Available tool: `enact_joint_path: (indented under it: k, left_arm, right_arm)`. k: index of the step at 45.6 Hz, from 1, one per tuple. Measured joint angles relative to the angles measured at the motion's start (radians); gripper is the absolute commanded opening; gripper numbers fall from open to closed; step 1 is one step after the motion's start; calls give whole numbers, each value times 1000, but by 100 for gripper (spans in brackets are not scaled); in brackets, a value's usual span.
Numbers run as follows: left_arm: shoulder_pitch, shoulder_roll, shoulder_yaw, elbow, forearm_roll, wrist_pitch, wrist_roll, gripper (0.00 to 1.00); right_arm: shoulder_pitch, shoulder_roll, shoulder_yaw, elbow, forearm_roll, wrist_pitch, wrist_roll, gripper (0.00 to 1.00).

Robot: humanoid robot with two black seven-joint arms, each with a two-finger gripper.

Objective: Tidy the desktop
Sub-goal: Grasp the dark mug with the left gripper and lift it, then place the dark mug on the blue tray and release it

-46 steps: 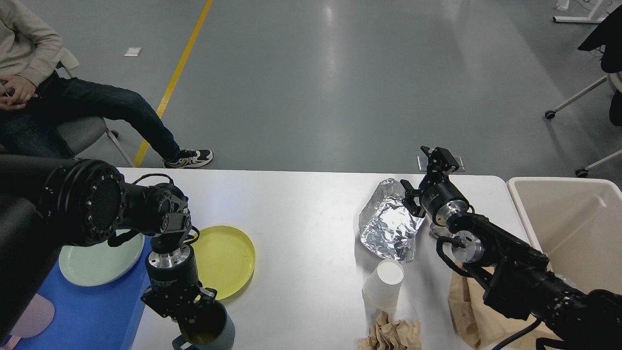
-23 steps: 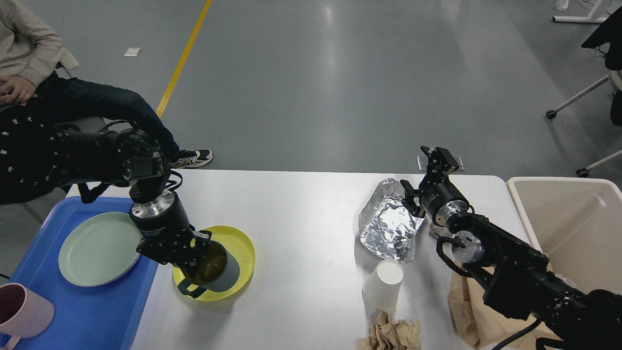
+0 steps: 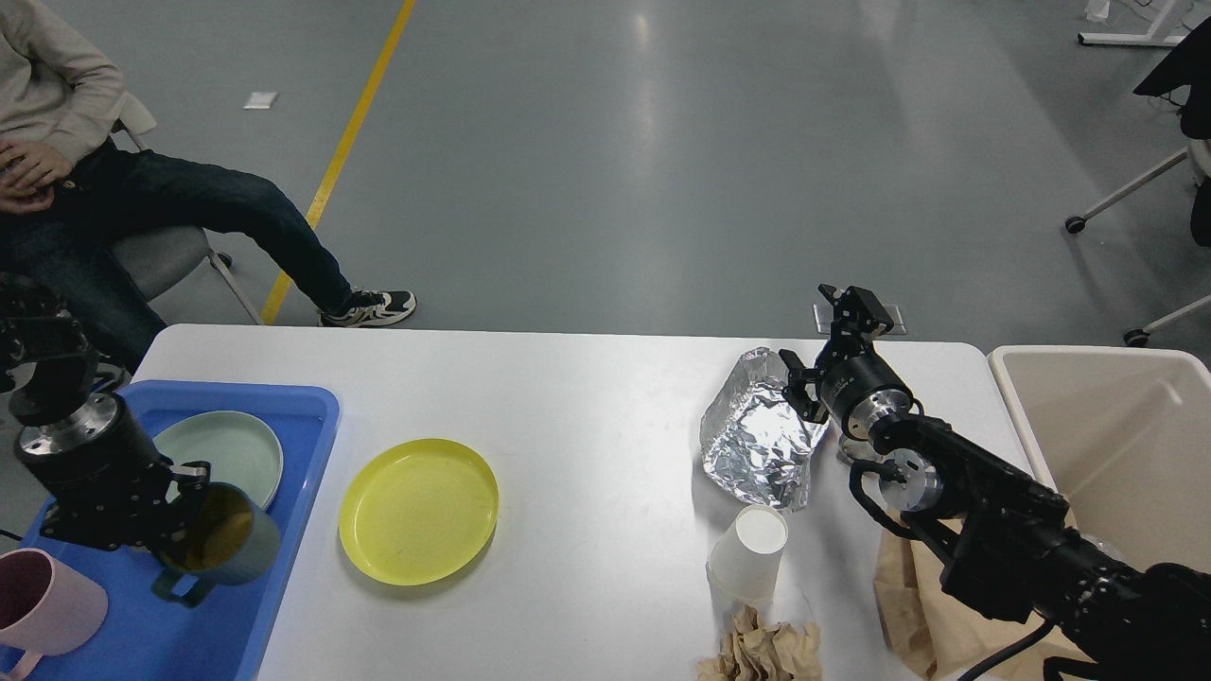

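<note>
The white desktop (image 3: 587, 397) spans the view. My left gripper (image 3: 194, 530) is shut on the rim of a grey-green mug (image 3: 222, 544) and holds it over the blue tray (image 3: 284, 445) at the left. A pale green plate (image 3: 227, 449) and a pink cup (image 3: 43, 601) lie in the tray. A yellow plate (image 3: 418, 509) sits on the desktop beside the tray. My right gripper (image 3: 828, 326) is open, raised by the far edge, just right of a crumpled foil sheet (image 3: 757, 440).
A white paper cup (image 3: 749, 553) stands below the foil. Crumpled brown paper (image 3: 762, 653) and a brown paper bag (image 3: 913, 596) are at the front right. A beige bin (image 3: 1107, 435) stands at the right. A seated person (image 3: 85, 189) is at the far left.
My left arm has carried the grey-green mug leftward, from the desktop's front over the yellow plate to above the blue tray. The right arm has not moved.
</note>
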Motion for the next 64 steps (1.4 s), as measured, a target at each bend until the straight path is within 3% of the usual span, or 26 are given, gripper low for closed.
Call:
enact_joint_path:
  k: [22, 36, 43, 51, 60, 64]
  left_arm:
    - [178, 21, 19, 101, -11, 0, -10, 0]
    - [215, -1, 11, 154, -16, 0, -7, 4]
    - [225, -8, 0, 155, -16, 0, -7, 27]
    - [228, -11, -7, 152, -15, 0, -7, 45]
    - [211, -31, -6, 147, -19, 0, -13, 81]
    - [182, -38, 3, 135, -19, 0, -13, 87]
  right_arm:
    - [0, 0, 0, 0, 0, 0, -1, 100]
    - [0, 0, 0, 0, 0, 0, 0, 100]
    - [0, 0, 0, 0, 0, 0, 0, 100]
    - [0, 0, 0, 0, 0, 0, 0, 100]
    - [0, 0, 0, 0, 0, 0, 0, 100]
    - [1, 0, 0, 0, 0, 0, 0, 100]
